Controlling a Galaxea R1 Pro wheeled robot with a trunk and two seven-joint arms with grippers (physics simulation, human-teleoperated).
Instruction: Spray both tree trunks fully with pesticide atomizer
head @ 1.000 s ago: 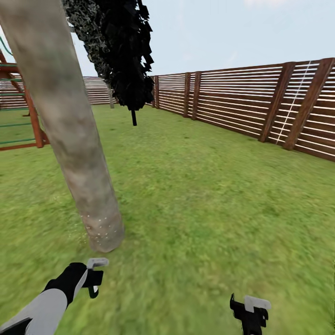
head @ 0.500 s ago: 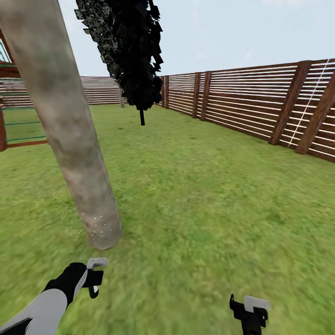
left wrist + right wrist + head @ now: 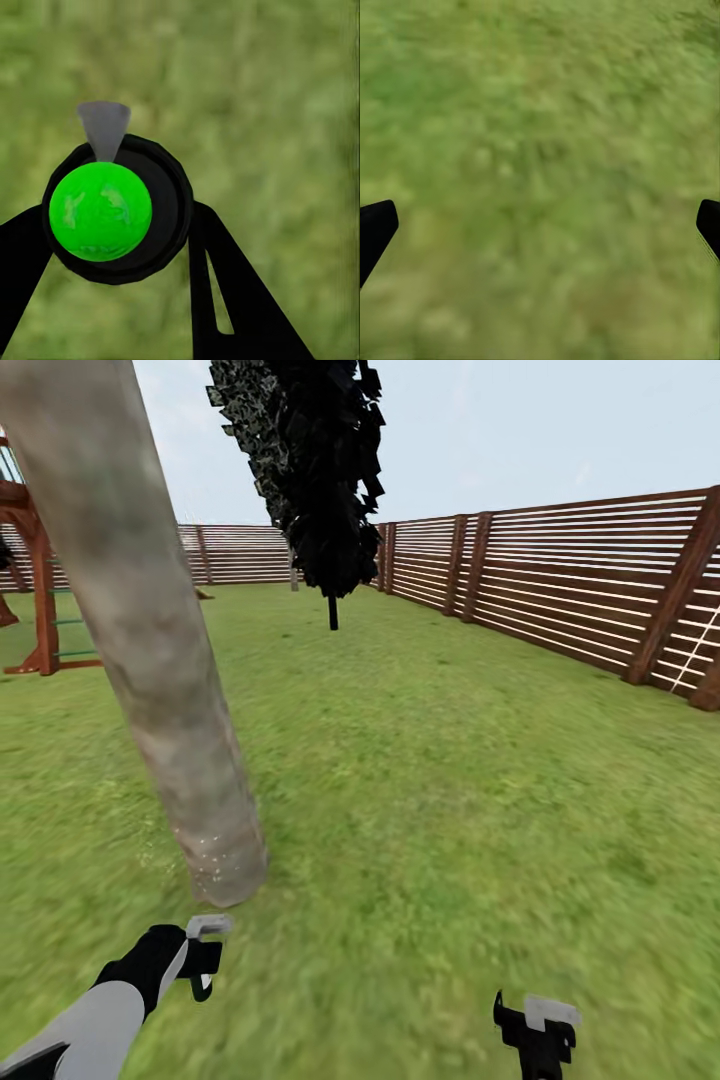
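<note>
The left tool (image 3: 203, 950) hangs low over the grass, closed around the pesticide atomizer (image 3: 112, 206). In the left wrist view the bottle is seen end-on between the two black fingers (image 3: 225, 300): a dark round body with a bright green disc on the end that faces the camera and a small grey cone sticking out sideways past the top edge of the body. In the head view the bottle is too small and too hidden by the tool to make out. The right tool (image 3: 538, 1032) hangs over the grass well to the right of the left one; in the right wrist view its two black fingertips (image 3: 375, 232) sit at opposite edges with blurred grass between them, so it is wide open and holds nothing.

The lawn (image 3: 450, 780) spreads out ahead of both tools to a brown slatted fence (image 3: 560, 590) that runs along the far side and down the right. Just ahead of the left tool the tree trunk (image 3: 150, 650) rises from the grass, thick, mottled grey-brown, leaning left toward the top, with a few small white specks near its foot. Far ahead, between the two tools, stands a narrow black-leaved tree (image 3: 315, 470) on a thin dark stem. Far to the left of the trunk is a red-brown wooden frame (image 3: 40, 600).
</note>
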